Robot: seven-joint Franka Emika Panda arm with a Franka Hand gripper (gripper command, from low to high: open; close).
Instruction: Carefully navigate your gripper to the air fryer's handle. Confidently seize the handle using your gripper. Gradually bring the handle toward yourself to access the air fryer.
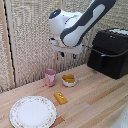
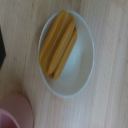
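Note:
The air fryer point(image 1: 111, 52) is a big black box at the exterior view's right, on the wooden table. Its handle point(image 1: 103, 55) is a short dark bar on the front panel, facing the table's middle. My gripper point(image 1: 68, 55) hangs under the white and grey arm, well to the left of the handle and above a small white bowl point(image 1: 69, 81). Its dark fingertips look spread apart with nothing between them. The wrist view looks straight down on that bowl point(image 2: 82, 75), and neither the fryer nor my fingers show clearly there.
The bowl holds yellow-orange sticks point(image 2: 59, 44). A pink cup point(image 1: 50, 77) stands beside it, and its rim point(image 2: 12, 112) shows in the wrist view. An orange block point(image 1: 60, 98) and a patterned plate point(image 1: 33, 111) lie nearer the front. A woven screen backs the table.

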